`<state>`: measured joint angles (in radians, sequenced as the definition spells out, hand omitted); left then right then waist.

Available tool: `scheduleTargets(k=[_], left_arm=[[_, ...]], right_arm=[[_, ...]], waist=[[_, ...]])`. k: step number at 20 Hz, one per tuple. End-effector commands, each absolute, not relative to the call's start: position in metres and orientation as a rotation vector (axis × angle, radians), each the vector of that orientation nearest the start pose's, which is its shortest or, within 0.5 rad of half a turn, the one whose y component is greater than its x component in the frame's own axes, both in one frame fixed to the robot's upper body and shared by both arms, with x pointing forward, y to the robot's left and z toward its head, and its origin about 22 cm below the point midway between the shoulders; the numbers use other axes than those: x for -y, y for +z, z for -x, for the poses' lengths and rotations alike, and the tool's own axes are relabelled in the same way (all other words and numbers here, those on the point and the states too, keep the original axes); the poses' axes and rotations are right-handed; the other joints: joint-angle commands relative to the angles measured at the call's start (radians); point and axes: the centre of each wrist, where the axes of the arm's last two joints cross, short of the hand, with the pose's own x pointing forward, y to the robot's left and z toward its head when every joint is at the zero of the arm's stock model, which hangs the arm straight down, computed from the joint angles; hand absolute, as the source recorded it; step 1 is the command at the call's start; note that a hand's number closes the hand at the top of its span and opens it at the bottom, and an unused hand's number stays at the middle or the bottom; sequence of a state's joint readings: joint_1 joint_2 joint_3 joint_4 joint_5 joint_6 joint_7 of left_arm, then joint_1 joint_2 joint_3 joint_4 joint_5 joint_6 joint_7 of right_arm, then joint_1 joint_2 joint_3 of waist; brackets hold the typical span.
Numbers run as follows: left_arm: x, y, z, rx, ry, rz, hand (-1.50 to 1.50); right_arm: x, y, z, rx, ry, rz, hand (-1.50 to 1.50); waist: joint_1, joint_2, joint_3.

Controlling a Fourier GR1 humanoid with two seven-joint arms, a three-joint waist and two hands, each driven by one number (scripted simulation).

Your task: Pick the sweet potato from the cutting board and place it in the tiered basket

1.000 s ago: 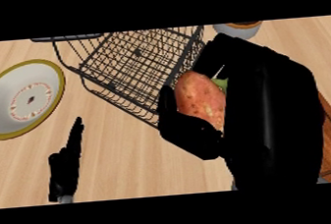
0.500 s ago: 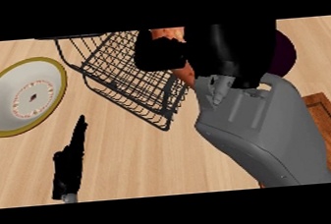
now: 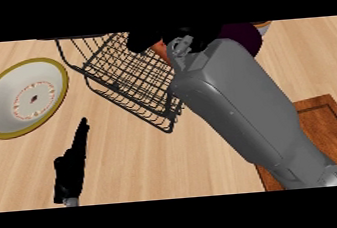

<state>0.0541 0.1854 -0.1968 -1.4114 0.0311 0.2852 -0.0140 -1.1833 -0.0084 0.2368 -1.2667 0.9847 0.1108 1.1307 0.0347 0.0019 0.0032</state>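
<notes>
Wire basket: one, black.
Plate: one, white, yellow-rimmed.
Cutting board: one, brown, partly seen.
Sweet potato: one; only an orange strip is seen, above the basket's far side.
Right hand: curled round it.
Left hand: fingers straight, nothing held, at lower left.

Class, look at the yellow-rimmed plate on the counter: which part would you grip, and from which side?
Probably the near rim of the plate, coming from the view's lower left, where the open left hand rests. The plate lies flat on the counter, so only its rim offers an edge, and the wire basket crowds its right side.
</notes>
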Motion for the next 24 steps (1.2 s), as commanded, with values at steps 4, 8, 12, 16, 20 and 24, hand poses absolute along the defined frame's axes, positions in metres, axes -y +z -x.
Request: scheduleTargets(k=[4,8,12,16,20,24], left_arm=[[-0.239,-0.055,-0.222,1.299,-0.037,-0.224,0.00],[-0.212,-0.053,-0.216,1.326,-0.079,-0.216,0.00],[-0.229,-0.046,-0.226,1.337,-0.069,-0.217,0.00],[-0.227,-0.052,-0.223,1.329,-0.065,-0.209,0.00],[-0.228,-0.058,-0.215,1.306,-0.062,-0.211,0.00],[-0.241,-0.048,-0.224,1.318,-0.045,-0.248,0.00]], right_arm=[[0.011,0.237,-0.380,1.252,0.463,1.114,1.50],[0.013,0.227,-0.387,1.266,0.350,0.989,1.50],[0.034,0.229,-0.401,1.291,0.184,0.804,-1.50],[0.046,0.188,-0.397,1.382,0.052,0.726,-1.50],[0.031,0.219,-0.388,1.489,-0.080,0.615,-1.50],[0.033,0.215,-0.388,1.621,-0.203,0.725,-1.50]], waist=[[-0.003,0.006,-0.004],[0.023,0.009,-0.004],[0.029,0.014,-0.003],[0.023,0.014,-0.003],[0.011,0.005,-0.003],[-0.023,-0.001,-0.004]])
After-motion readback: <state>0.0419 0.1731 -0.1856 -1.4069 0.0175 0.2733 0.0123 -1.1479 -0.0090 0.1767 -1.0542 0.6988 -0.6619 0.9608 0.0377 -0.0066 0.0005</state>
